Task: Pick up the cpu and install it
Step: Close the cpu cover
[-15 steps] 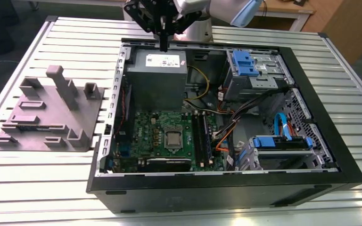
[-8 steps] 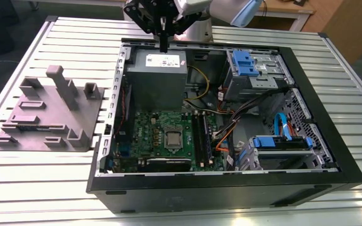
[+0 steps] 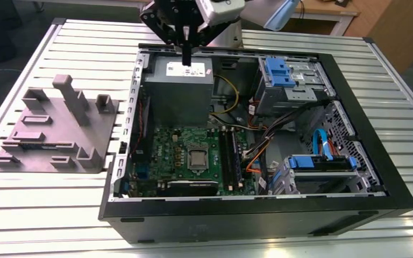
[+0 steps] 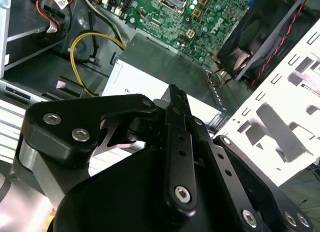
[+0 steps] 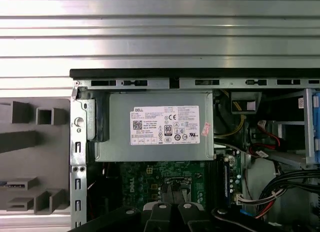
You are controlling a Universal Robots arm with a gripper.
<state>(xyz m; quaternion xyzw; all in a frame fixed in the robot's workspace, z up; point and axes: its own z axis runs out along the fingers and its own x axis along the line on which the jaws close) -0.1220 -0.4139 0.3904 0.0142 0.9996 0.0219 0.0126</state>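
Note:
My gripper (image 3: 185, 59) hangs shut over the back of the open computer case (image 3: 264, 215), above the grey power supply (image 3: 178, 91). Its black fingers (image 4: 173, 100) are pressed together and I see nothing between them. Towards the front of the case lies the green motherboard (image 3: 165, 156). In the middle of its socket (image 3: 197, 157) is a small silvery-grey square that looks like the cpu; I cannot tell this for sure. In the first wrist view the fingers (image 5: 159, 212) cover part of the socket (image 5: 175, 184), which lies below the labelled power supply (image 5: 160, 124) in the picture.
A grey fixture block (image 3: 49, 129) with posts and slots stands on the slatted metal table (image 3: 84, 48), to the exterior view's left of the case. Inside the case are blue drive brackets (image 3: 278, 72), a drive bay (image 3: 321, 164), loose cables (image 3: 264, 145) and a fan (image 4: 255, 37).

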